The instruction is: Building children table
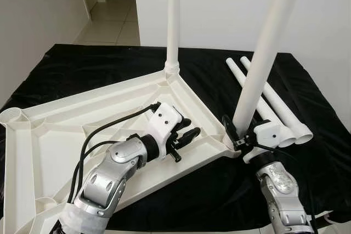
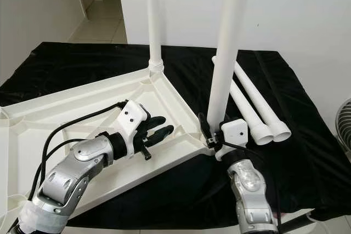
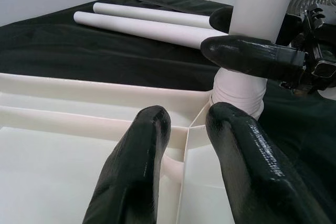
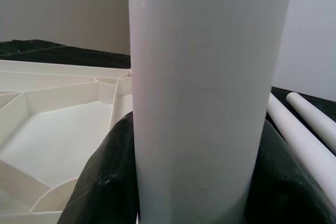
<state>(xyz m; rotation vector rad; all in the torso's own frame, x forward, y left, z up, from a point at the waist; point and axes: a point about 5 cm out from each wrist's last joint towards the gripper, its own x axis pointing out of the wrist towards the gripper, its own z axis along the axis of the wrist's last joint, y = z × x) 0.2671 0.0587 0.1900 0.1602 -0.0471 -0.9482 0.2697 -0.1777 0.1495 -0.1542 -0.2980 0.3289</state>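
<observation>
1. Eye views: right claw [image 1: 237, 133] grips the upright leg [image 1: 262, 53] at the tabletop's [image 1: 49, 135] corner; left claw [image 1: 186, 130] hovers released over its underside.
2. Left wrist: parted fingers [image 3: 136, 166] near the corner socket.
3. Right wrist: leg between clenched fingers [image 4: 105, 182]; spare legs [image 4: 304, 140] beside.

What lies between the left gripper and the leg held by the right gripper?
Only the tabletop's raised corner ribs lie between the left gripper and the held leg, as the left wrist view shows; the right gripper clamps that leg.
</observation>
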